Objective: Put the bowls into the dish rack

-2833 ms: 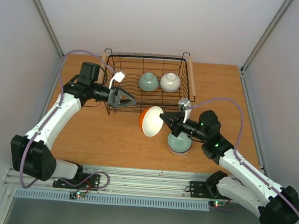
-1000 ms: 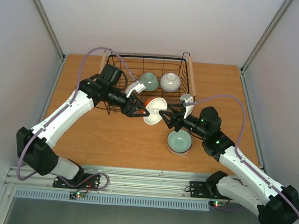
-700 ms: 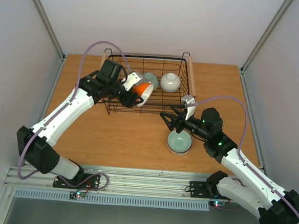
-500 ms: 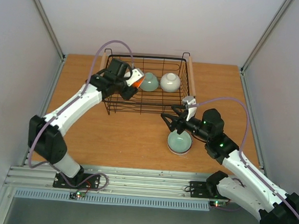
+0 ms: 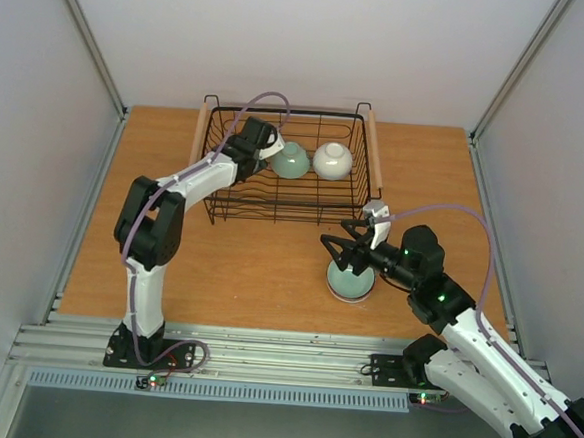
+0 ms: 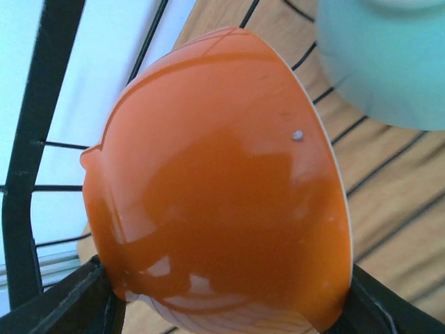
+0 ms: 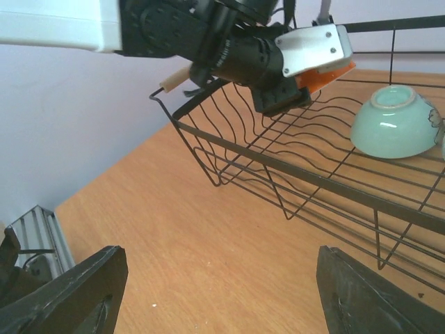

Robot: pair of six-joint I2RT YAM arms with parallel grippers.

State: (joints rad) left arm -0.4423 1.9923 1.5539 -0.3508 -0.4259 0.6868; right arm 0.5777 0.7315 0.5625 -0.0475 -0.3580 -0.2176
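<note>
My left gripper (image 6: 222, 309) is shut on the orange bowl (image 6: 215, 195), holding it inside the dish rack (image 5: 289, 112) at its left back part. In the right wrist view a sliver of the orange bowl (image 7: 332, 74) shows under the left gripper (image 7: 292, 83). A pale mint bowl (image 5: 290, 161) and a white bowl (image 5: 332, 160) lie upside down in the rack. Another mint bowl (image 5: 350, 280) rests on the table in front of the rack. My right gripper (image 5: 338, 244) hovers open beside its left rim, with nothing between its fingers (image 7: 69, 292).
The rack's wooden handles (image 5: 374, 150) run along its left and right sides. Black wire walls (image 7: 278, 161) rise between the right gripper and the bowls inside. Bare wooden table (image 5: 239, 265) lies in front of the rack.
The right gripper let go of the orange bowl and drew back over the table. The left gripper carried the bowl down and back into the rack's left rear.
</note>
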